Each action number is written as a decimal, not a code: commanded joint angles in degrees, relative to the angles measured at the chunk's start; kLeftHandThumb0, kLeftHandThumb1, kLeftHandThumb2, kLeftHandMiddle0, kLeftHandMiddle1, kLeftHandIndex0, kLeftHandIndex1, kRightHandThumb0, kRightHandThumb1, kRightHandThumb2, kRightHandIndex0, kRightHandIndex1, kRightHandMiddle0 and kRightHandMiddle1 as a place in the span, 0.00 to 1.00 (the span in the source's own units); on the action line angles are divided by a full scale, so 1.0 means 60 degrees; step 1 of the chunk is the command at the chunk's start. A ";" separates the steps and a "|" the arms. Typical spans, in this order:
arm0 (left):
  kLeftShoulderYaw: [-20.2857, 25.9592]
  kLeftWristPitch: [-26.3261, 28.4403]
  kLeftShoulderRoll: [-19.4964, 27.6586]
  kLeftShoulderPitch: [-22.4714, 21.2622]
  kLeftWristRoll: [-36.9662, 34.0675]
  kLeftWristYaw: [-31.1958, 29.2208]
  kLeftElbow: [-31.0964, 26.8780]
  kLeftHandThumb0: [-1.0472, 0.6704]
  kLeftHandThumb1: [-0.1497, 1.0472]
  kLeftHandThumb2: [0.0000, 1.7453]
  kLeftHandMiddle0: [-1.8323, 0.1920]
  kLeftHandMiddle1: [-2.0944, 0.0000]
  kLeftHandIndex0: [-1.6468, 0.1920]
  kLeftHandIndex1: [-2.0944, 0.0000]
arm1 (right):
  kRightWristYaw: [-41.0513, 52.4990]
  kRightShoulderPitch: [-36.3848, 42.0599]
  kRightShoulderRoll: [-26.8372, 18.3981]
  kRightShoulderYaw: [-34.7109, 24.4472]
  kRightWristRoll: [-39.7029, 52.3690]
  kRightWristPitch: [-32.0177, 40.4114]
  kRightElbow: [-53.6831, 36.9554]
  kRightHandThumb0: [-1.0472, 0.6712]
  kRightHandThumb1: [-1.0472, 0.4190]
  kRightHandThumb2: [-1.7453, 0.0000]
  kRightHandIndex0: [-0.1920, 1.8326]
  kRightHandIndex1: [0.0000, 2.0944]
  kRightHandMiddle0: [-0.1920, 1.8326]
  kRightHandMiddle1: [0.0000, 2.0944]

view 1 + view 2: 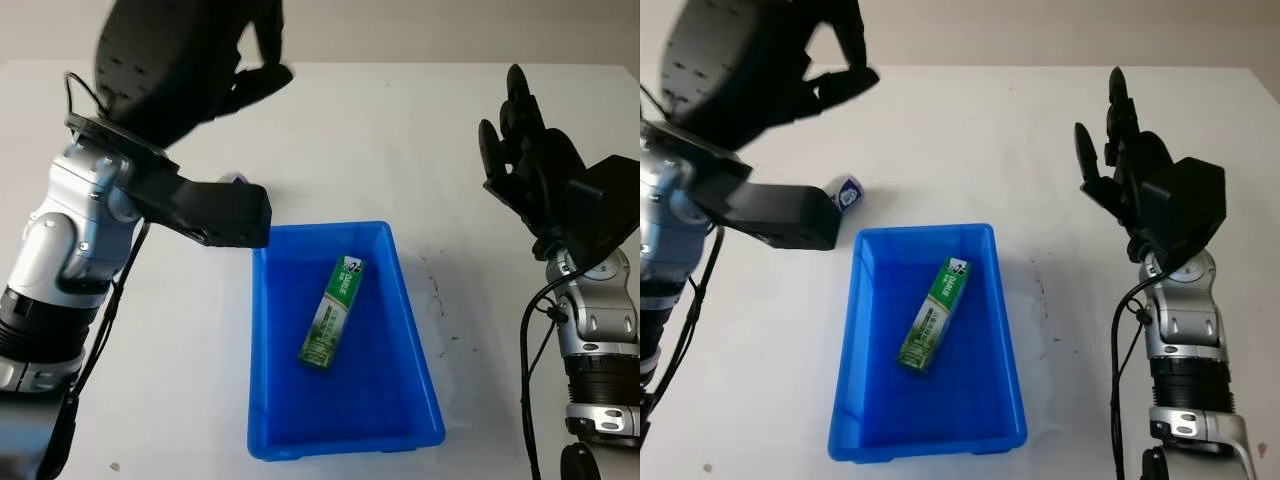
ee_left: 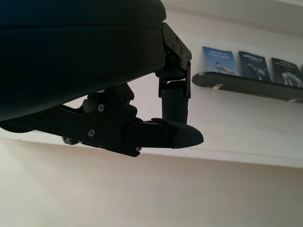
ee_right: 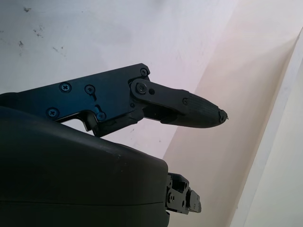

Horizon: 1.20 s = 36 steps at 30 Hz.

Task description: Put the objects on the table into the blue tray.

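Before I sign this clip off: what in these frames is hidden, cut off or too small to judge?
- Small white and blue object beside the blue tray: the left arm covers most of it in both eye views, so what it is stays unclear.
- Green box in the tray: small print too small to read.
- Left hand, raised, closed: cut by the top edge.
- Right hand: open, above the table.

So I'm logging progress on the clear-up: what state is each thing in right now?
Blue plastic tray: upright on the table, holding the box.
Green toothpaste box: flat inside the tray.
Small white-and-blue object: on the table, outside the tray.
Left hand: raised, holds nothing.
Right hand: raised, open.
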 commanded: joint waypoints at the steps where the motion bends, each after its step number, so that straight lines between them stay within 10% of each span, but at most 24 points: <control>1: 0.0148 0.0488 0.0185 0.0351 0.0265 -0.0682 -0.0509 0.32 1.00 0.13 0.55 0.00 0.72 0.14 | -0.0054 0.0046 0.0031 -0.0017 0.0003 -0.0018 -0.0230 0.25 0.00 0.63 0.00 0.00 0.00 0.00; 3: 0.0125 0.0731 0.0407 0.0466 0.0605 -0.1288 -0.0664 0.29 1.00 0.10 0.62 0.07 0.80 0.18 | -0.0032 0.0037 0.0015 0.0023 -0.0030 -0.0066 -0.0196 0.25 0.00 0.63 0.00 0.00 0.00 0.00; 5: 0.0269 0.1045 0.0715 0.0476 0.0252 -0.2333 -0.0341 0.20 1.00 0.14 0.74 0.60 0.89 0.54 | 0.0057 0.0012 -0.0020 0.0085 -0.0060 -0.0136 -0.0141 0.26 0.00 0.62 0.00 0.00 0.00 0.00; 7: 0.0390 0.1622 0.0794 0.0357 -0.0114 -0.3201 0.0011 0.14 1.00 0.18 0.80 0.90 0.89 0.83 | 0.0077 -0.0010 -0.0025 0.0116 -0.0092 -0.0198 -0.0086 0.26 0.00 0.61 0.00 0.00 0.00 0.00; 11: 0.0244 0.3325 0.0763 -0.0162 -0.0458 -0.4704 0.0953 0.11 1.00 0.25 0.92 0.99 0.95 0.96 | 0.0048 0.0003 -0.0024 0.0161 -0.0169 -0.0254 -0.0066 0.26 0.00 0.61 0.00 0.00 0.00 0.00; 18: -0.0516 0.3661 0.1525 -0.0876 -0.0482 -0.5895 0.3370 0.10 1.00 0.16 0.99 1.00 1.00 1.00 | 0.0026 0.0161 -0.0099 0.0188 -0.0305 -0.0082 -0.0328 0.25 0.00 0.62 0.00 0.00 0.00 0.00; 21: -0.0630 0.3824 0.1656 -0.1149 -0.0488 -0.5997 0.3975 0.09 1.00 0.15 0.98 0.98 1.00 1.00 | 0.0115 0.0199 -0.0065 0.0160 -0.0246 -0.0020 -0.0367 0.26 0.00 0.62 0.00 0.00 0.00 0.00; 23: -0.0772 0.4145 0.1548 -0.1523 -0.0537 -0.6172 0.4605 0.08 1.00 0.16 0.87 0.22 0.97 0.97 | 0.0158 0.0182 -0.0027 0.0165 -0.0208 -0.0048 -0.0341 0.26 0.00 0.61 0.00 0.00 0.00 0.00; 24: -0.0832 0.4252 0.1502 -0.1685 -0.0600 -0.6258 0.4860 0.08 1.00 0.16 0.74 0.11 0.93 0.95 | 0.0165 0.0166 -0.0012 0.0176 -0.0206 -0.0050 -0.0334 0.26 0.00 0.61 0.00 0.00 0.00 0.00; 27: -0.0989 0.4170 0.1460 -0.1859 -0.0825 -0.6299 0.5311 0.08 1.00 0.17 0.74 0.01 0.89 0.73 | 0.0167 0.0102 0.0037 0.0206 -0.0197 -0.0051 -0.0315 0.26 0.00 0.61 0.00 0.00 0.00 0.00; 31: -0.1518 0.4308 0.1418 -0.1991 -0.0667 -0.6553 0.5310 0.08 1.00 0.19 0.99 0.00 0.99 0.69 | 0.0201 0.0033 0.0050 0.0235 -0.0204 -0.0063 -0.0274 0.27 0.00 0.61 0.00 0.00 0.00 0.00; 32: -0.1649 0.4285 0.1378 -0.2045 -0.0629 -0.6570 0.5370 0.08 1.00 0.20 0.99 0.00 0.98 0.53 | 0.0212 0.0017 0.0047 0.0240 -0.0208 -0.0062 -0.0268 0.27 0.00 0.61 0.00 0.00 0.00 0.00; 33: -0.1808 0.4220 0.1280 -0.2113 -0.0564 -0.6488 0.5519 0.07 1.00 0.19 0.87 0.00 0.94 0.22 | 0.0178 0.0011 0.0060 0.0244 -0.0235 -0.0073 -0.0280 0.27 0.00 0.61 0.00 0.00 0.00 0.00; 34: -0.1935 0.4013 0.1223 -0.2137 -0.0539 -0.6360 0.5670 0.08 1.00 0.17 0.75 0.00 0.83 0.11 | 0.0145 0.0028 0.0070 0.0246 -0.0258 -0.0065 -0.0331 0.27 0.00 0.61 0.00 0.00 0.00 0.00; 36: -0.2138 0.4010 0.1063 -0.2213 -0.0416 -0.6200 0.5947 0.09 1.00 0.16 0.73 0.00 0.93 0.10 | 0.0073 0.0100 0.0102 0.0248 -0.0286 0.0067 -0.0538 0.27 0.00 0.61 0.00 0.00 0.00 0.00</control>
